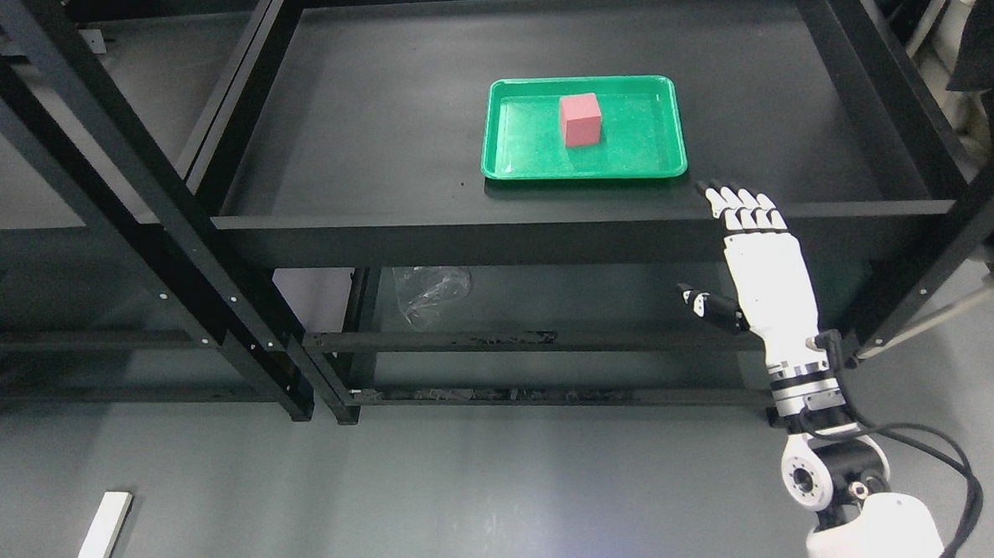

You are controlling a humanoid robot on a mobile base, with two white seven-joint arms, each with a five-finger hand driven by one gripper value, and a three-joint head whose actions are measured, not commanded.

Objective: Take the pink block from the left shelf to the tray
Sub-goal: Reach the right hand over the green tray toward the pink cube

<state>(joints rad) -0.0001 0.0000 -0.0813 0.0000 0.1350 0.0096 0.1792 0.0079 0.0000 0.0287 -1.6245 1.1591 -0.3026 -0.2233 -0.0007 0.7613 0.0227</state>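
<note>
The pink block [581, 119] is sitting upright inside the green tray [504, 144], slightly left of the tray's middle and apart from all four rims. The tray is lying on the black shelf deck [373, 133] of the right-hand rack, towards the front of that deck. Judging from this arrangement, the transfer named in the task is appearing complete: the block is resting in its destination and nothing is gripping it. The left-hand rack [81, 163] is showing no block on the parts of its shelves that are visible. What is left, as a judgement, is little more than drawing the arm clear of the rack.

The right hand [756, 251] is rising from the lower right, its white palm facing the front lip [461, 230] of the shelf. Its four fingers [741, 205] are lying straight and close together, their tips reaching just over the lip, near the tray's front right corner but apart from it. The thumb [712, 303] is jutting out to the side, below the deck. The hand is holding nothing; whether the fingertips are touching the lip cannot be told. The left arm is not appearing in the picture.
</note>
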